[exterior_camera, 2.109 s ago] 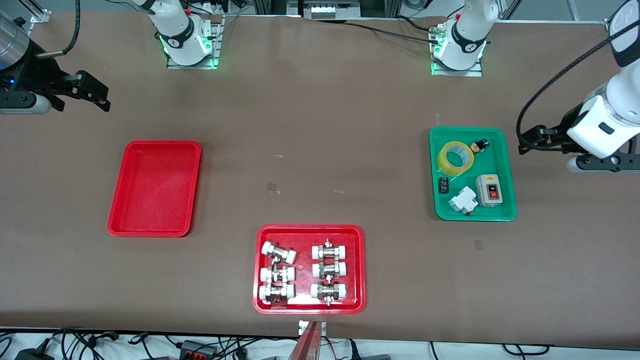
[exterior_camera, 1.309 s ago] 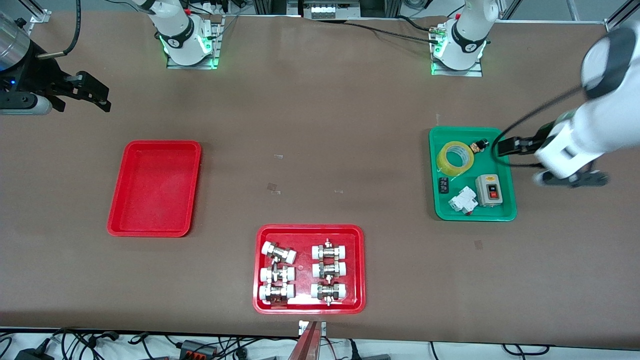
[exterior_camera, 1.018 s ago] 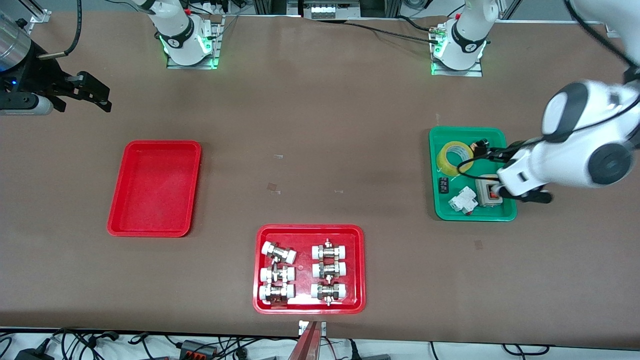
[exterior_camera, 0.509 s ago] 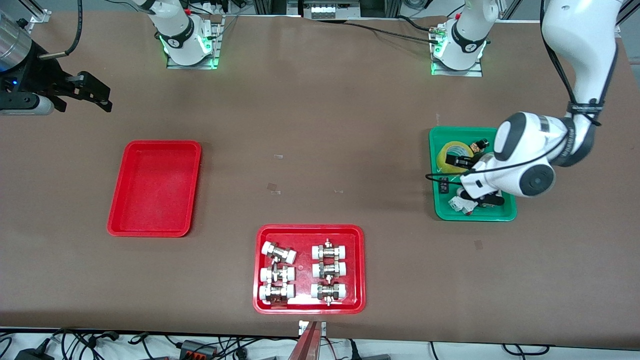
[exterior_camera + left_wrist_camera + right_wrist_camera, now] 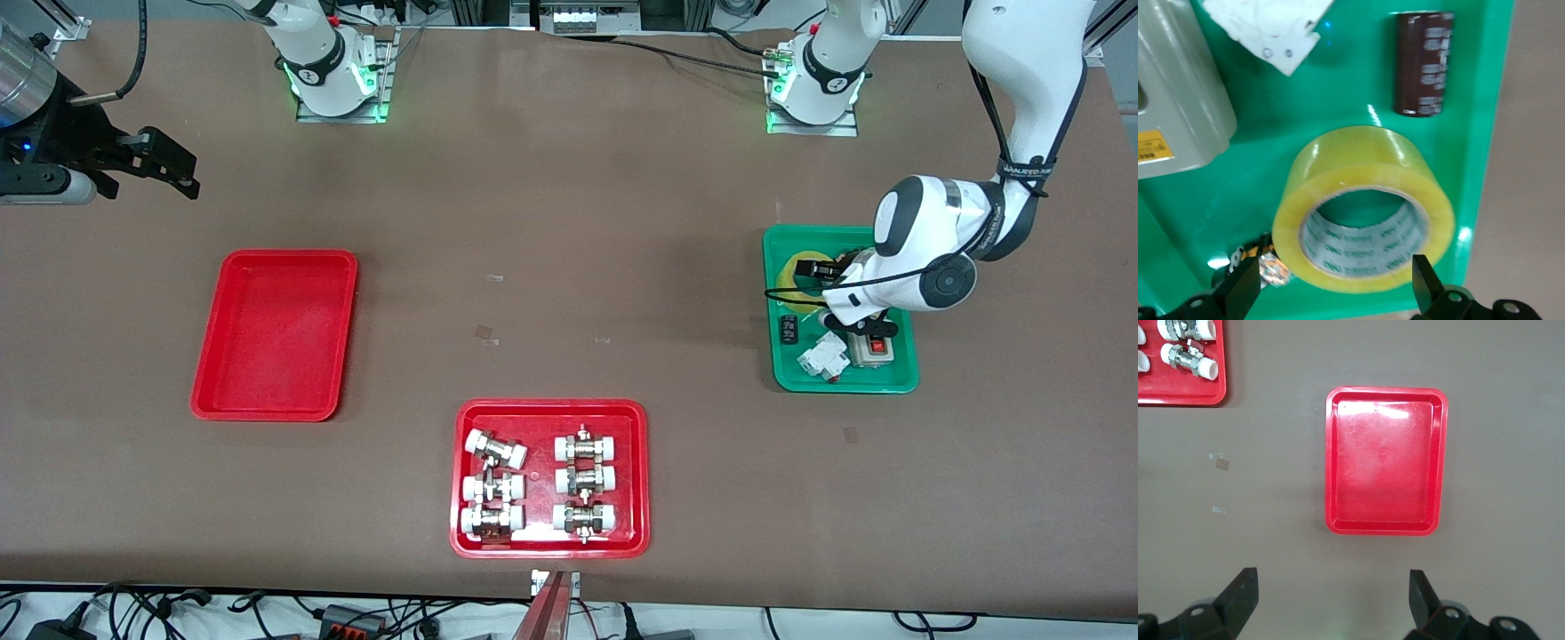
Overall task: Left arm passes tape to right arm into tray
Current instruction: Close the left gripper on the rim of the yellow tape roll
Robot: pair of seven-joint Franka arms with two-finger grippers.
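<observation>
Left tool [image 5: 1331, 293] spread, straddling tape [image 5: 1363, 208]

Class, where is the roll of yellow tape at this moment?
The tape lies flat in the green tray toward the left arm's end of the table, beside a brown cylinder, under the open left gripper.

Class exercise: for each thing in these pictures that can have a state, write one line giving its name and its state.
Left claw: open, over the tape, fingers astride it.
Right claw: open, waiting above the table.
Tape: lying flat in the green tray, not gripped.
Red tray: nothing in it.
Fittings tray: holding six fittings.
</observation>
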